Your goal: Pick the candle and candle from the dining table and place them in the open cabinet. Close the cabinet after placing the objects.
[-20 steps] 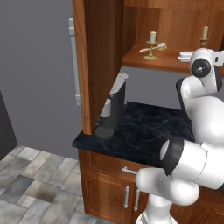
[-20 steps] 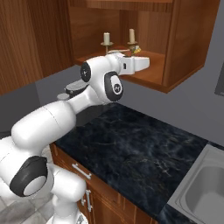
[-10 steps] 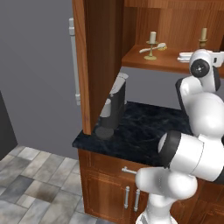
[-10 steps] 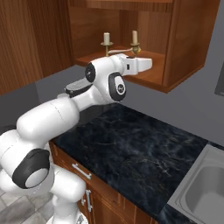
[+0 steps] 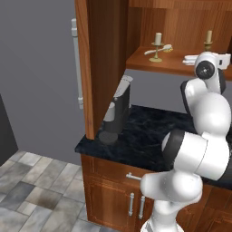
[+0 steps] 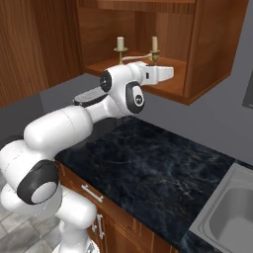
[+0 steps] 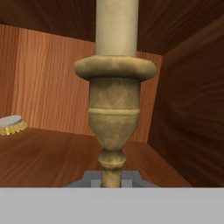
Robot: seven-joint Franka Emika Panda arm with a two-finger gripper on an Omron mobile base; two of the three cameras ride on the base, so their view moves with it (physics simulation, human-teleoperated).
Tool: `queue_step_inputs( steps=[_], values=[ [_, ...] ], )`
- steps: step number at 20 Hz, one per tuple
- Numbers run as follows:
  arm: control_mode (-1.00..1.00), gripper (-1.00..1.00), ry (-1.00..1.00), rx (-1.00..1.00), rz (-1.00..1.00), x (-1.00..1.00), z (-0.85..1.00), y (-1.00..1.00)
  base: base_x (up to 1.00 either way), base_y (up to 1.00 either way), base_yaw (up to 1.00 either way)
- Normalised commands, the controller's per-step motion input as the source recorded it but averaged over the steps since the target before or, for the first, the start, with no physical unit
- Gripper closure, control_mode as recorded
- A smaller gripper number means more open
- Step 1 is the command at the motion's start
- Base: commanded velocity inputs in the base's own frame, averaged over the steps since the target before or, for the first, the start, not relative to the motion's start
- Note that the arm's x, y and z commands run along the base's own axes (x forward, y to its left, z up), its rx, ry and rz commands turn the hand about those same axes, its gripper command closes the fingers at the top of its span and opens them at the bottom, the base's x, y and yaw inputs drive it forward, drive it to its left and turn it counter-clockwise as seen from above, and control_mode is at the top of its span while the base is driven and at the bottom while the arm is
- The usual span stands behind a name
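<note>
We see the cabinet (image 6: 207, 59) open above a black marble counter (image 6: 148, 168). Gripper (image 6: 165, 74) clamped on the taper candle (image 6: 154, 45) at the shelf's front edge; short candle (image 6: 120, 44) stands left, near the back wall.

Two candles (image 6: 120, 43) (image 6: 154, 44), one cabinet (image 5: 105, 54), one sink (image 6: 227, 217), one coffee machine (image 5: 118, 108)

A black marble counter (image 5: 149, 136) runs below the wall cupboards, with a dark coffee machine (image 5: 118, 111) standing at its left end. A steel sink (image 6: 227, 217) is set into the counter's right end, and wooden base drawers (image 5: 113, 190) with silver handles sit under it.
</note>
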Motion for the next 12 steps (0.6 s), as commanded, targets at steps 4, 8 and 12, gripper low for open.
queue_step_inputs(
  steps=[4,8,12],
  values=[
    [-1.00,1.00,0.02,0.00,0.00,0.11,-0.05,-0.06,0.00,0.00,0.00],
    [-1.00,1.00,0.01,0.01,0.00,0.08,-0.07,-0.07,0.00,0.00,0.00],
    [-1.00,1.00,0.01,0.02,0.00,0.05,-0.06,-0.09,0.00,0.00,0.00]
  ],
)
